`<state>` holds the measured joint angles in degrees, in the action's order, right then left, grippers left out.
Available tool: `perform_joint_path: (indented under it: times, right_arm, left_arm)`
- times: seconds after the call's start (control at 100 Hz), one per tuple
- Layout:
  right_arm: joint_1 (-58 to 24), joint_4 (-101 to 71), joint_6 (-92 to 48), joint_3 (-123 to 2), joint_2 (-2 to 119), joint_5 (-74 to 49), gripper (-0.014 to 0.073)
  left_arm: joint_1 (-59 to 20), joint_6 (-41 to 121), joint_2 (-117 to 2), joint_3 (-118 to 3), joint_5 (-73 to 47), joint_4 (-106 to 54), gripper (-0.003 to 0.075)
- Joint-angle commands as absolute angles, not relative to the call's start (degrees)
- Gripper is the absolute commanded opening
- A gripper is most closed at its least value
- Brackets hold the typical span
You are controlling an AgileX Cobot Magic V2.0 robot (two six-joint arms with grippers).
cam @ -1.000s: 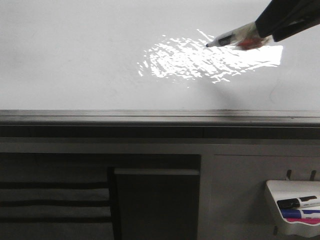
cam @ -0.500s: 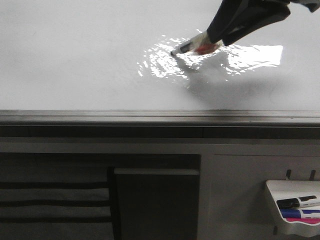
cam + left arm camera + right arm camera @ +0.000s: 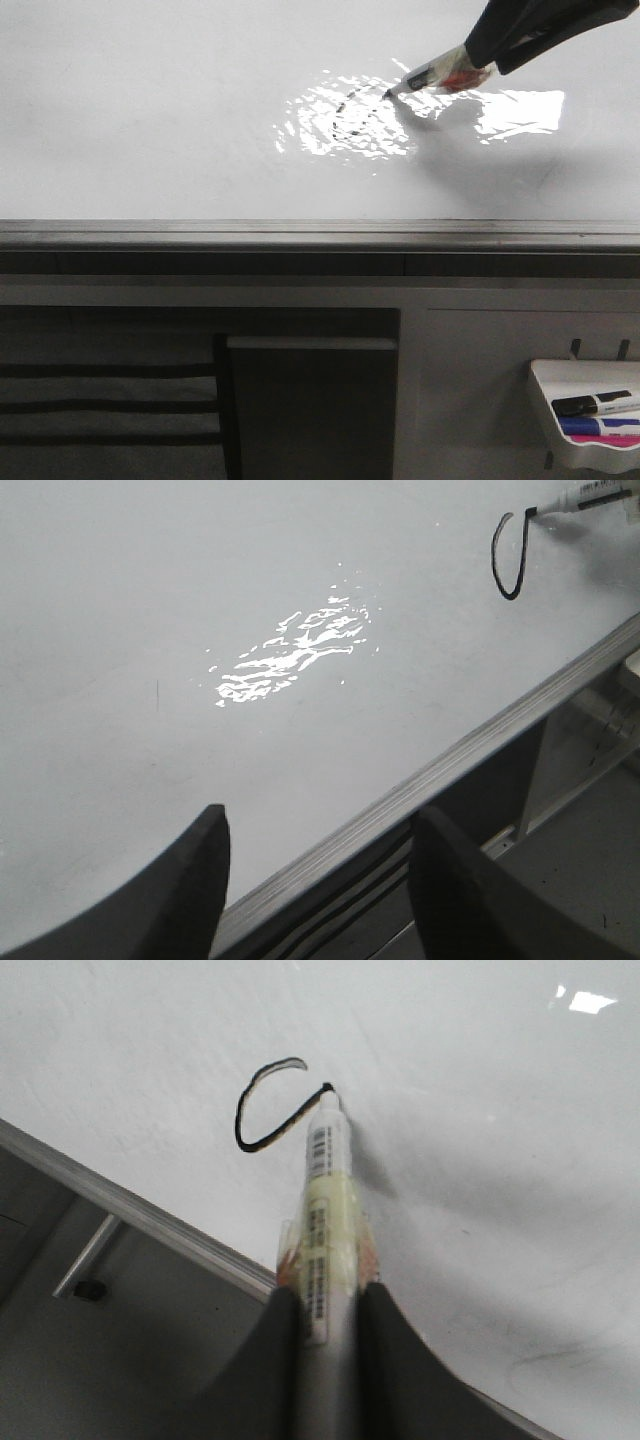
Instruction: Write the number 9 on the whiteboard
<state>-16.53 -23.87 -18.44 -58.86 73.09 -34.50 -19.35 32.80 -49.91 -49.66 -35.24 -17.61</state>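
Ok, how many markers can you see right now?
3. One marker is in the right gripper, tip on the whiteboard. A black one and a blue-pink one lie in the tray; more may be hidden there.

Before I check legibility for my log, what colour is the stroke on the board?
Black, a thin curved line on the whiteboard, clearest in the right wrist view.

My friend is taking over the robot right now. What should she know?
Right end effector: shut on the marker, tip on the whiteboard.
Left end effector: open, holding nothing, near the board's bottom rail.
Done: most of the loop of the number 9, not closed yet.
Left: close the loop, draw the tail, lift the marker.
Spare markers sit in the small tray.
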Motion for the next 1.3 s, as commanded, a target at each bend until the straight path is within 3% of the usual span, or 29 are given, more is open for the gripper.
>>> perform_joint_path:
  times: [0.0,0.46,0.75,1.05,1.29]
  right_arm:
    - [-15.9,-23.2,-18.2,-60.3,72.4,-32.6,-0.0046]
    - [-20.9,-23.4,-18.7,-60.0,74.0,-39.4,-0.0046]
    - [-28.7,-23.4,-31.6,-64.0,67.1,-47.8,-0.0046]
    - [-31.3,-23.4,-41.0,-64.1,61.9,-51.6,-0.0046]
    - [-31.3,-23.4,-45.0,-64.1,61.6,-53.0,-0.0046]
  left_arm:
    - [-19.2,32.1,-49.3,-51.2,-31.2,-19.0,0.0365]
    - [-20.1,32.5,-49.4,-51.5,-32.1,-19.1,0.0365]
    - [-32.8,41.3,-57.1,-56.5,-42.4,-19.1,0.0365]
    - [-45.5,48.0,-66.0,-61.3,-40.3,-20.4,0.0367]
    - [-49.2,49.3,-72.9,-66.1,-39.5,-20.5,0.0368]
